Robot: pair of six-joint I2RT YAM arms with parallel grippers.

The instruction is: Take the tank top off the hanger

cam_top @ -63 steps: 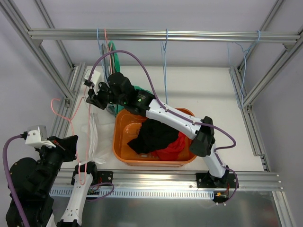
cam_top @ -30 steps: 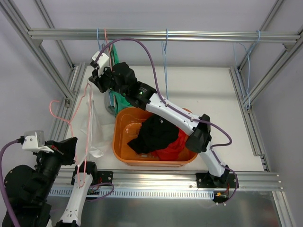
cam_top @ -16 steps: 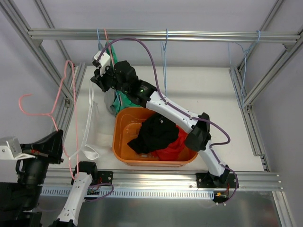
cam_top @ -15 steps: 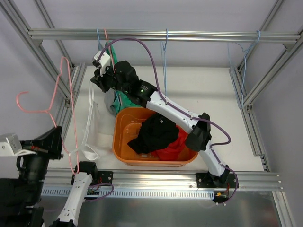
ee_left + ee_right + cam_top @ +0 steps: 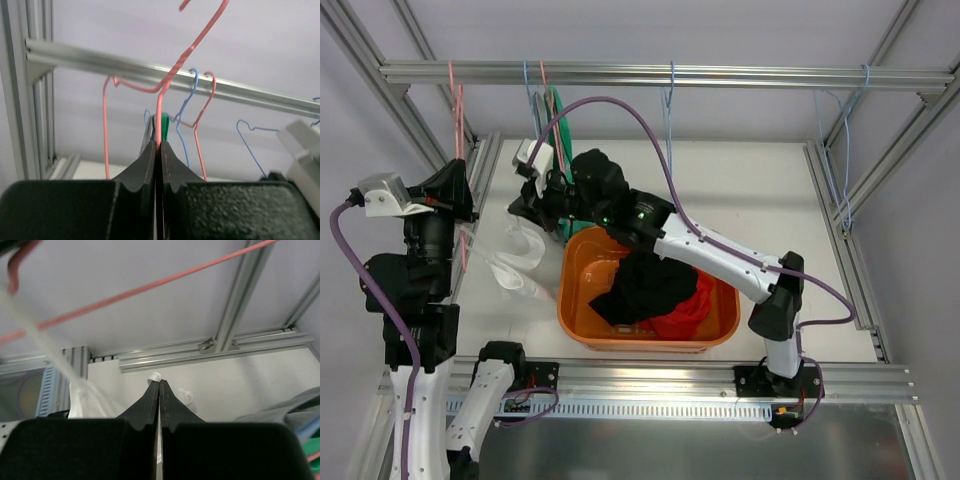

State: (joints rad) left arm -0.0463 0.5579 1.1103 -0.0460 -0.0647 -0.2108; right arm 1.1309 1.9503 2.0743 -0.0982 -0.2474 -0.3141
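Note:
My left gripper (image 5: 461,187) is raised at the left and shut on the thin pink wire hanger (image 5: 457,103), whose hook reaches up by the top rail. In the left wrist view the jaws (image 5: 159,146) pinch the pink hanger (image 5: 159,112). The white tank top (image 5: 516,262) hangs in the air left of the basket. My right gripper (image 5: 527,203) is shut on an edge of it; white fabric (image 5: 156,376) shows at the fingertips (image 5: 159,383). A white strap (image 5: 45,347) stretches up left toward the hanger; I cannot tell whether it is on it.
An orange basket (image 5: 566,300) with black and red clothes stands mid-table. A green garment (image 5: 558,108) and another pink hanger hang from the top rail (image 5: 720,75), with blue hangers (image 5: 669,110) to the right. Frame posts (image 5: 420,120) stand close on the left.
My left arm has swung the pink hanger from low at the left up toward the rail. The tank top is held up off the table. My right gripper moved slightly up.

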